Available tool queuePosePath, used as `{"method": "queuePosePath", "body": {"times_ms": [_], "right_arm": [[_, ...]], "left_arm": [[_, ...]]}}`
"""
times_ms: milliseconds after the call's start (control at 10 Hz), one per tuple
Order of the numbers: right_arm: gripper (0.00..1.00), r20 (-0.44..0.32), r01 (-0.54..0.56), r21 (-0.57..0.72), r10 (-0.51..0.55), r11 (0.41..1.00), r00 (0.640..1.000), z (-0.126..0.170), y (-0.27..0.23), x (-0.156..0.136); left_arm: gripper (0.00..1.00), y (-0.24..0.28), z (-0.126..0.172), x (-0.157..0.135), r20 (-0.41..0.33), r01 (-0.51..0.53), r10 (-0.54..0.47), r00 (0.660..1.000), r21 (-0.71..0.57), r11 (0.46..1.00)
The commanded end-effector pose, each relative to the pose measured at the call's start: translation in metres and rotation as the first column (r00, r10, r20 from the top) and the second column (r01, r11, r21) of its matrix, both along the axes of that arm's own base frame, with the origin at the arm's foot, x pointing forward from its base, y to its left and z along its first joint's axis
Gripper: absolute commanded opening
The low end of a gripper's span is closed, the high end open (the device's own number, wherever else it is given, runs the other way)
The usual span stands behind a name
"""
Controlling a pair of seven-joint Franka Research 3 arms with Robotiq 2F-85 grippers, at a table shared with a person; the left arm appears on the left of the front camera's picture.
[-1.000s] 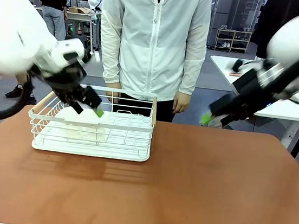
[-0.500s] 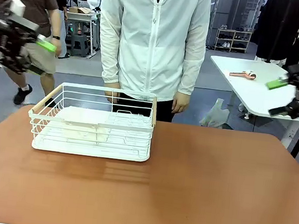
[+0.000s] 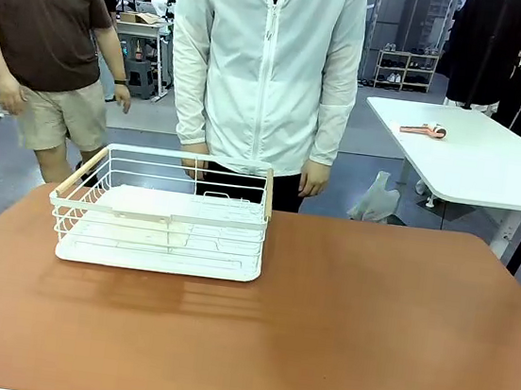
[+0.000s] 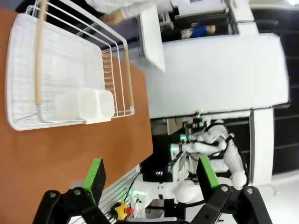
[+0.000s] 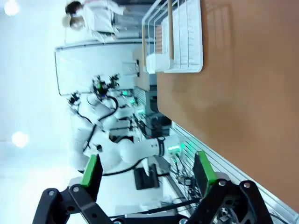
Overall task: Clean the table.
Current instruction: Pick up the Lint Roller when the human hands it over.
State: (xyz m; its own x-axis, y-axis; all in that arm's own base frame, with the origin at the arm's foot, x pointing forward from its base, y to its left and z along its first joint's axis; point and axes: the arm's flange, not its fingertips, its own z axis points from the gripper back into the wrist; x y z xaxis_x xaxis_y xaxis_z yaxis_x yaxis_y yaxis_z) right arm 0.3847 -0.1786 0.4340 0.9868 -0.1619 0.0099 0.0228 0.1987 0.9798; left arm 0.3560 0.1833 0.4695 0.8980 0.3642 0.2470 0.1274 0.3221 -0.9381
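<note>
Right now both of my grippers are released and grasping nothing: the left gripper [image 4: 151, 173] has its green pads spread wide with only air between them, and the right gripper [image 5: 146, 169] stands just as wide. Both hang well apart from the bench [image 3: 339, 328], whose reddish-brown top lies broad and bare in front of me. The one thing on it is the wire basket [image 3: 250, 220], which sits on the left half toward the far edge. A white tray [image 3: 150, 202] lies inside the basket, and a small white cup [image 4: 91, 104] is hooked on one end. I judge the cleaning nearly finished, with the basket perhaps the last thing to deal with. The risks come from reaching for it. The person [image 3: 267, 63] stands right against the far edge, with one hand [image 3: 195, 160] hanging just beside the basket's far rim, so a descent there could strike or pinch fingers. The wires are thin and the top is smooth, so a poorly centred close might skid off a wire or shove the basket along rather than lift it. If I lift by one rim, it may tilt and let the tray slide out. Both wrist views are rolled sideways, so I could misread which way the rim runs. If both arms go for the basket together, they could meet over the middle.
</note>
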Motion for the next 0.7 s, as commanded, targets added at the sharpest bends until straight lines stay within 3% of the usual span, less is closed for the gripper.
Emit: {"method": "queuePosePath", "body": {"times_ms": [0, 500, 600], "right_arm": [[1.00, -0.004, 0.064, 0.061, -0.064, 0.996, 0.998, -0.003, -0.026, 0.005], [1.00, 0.042, 0.017, 0.082, -0.021, 0.996, 0.999, -0.006, -0.029, -0.001], [1.00, -0.026, 0.070, 0.053, -0.069, 0.996, 0.997, -0.010, -0.042, -0.005]], "left_arm": [[1.00, 0.024, -0.010, -0.005, 0.019, -0.023, 0.024, 1.000, -0.045, 0.999], [1.00, 0.024, -0.014, 0.004, 0.008, -0.009, 0.009, 1.000, -0.025, 1.000], [1.00, 0.025, -0.020, -0.004, -0.023, -0.017, 0.016, 1.000, -0.031, 0.999]]}}
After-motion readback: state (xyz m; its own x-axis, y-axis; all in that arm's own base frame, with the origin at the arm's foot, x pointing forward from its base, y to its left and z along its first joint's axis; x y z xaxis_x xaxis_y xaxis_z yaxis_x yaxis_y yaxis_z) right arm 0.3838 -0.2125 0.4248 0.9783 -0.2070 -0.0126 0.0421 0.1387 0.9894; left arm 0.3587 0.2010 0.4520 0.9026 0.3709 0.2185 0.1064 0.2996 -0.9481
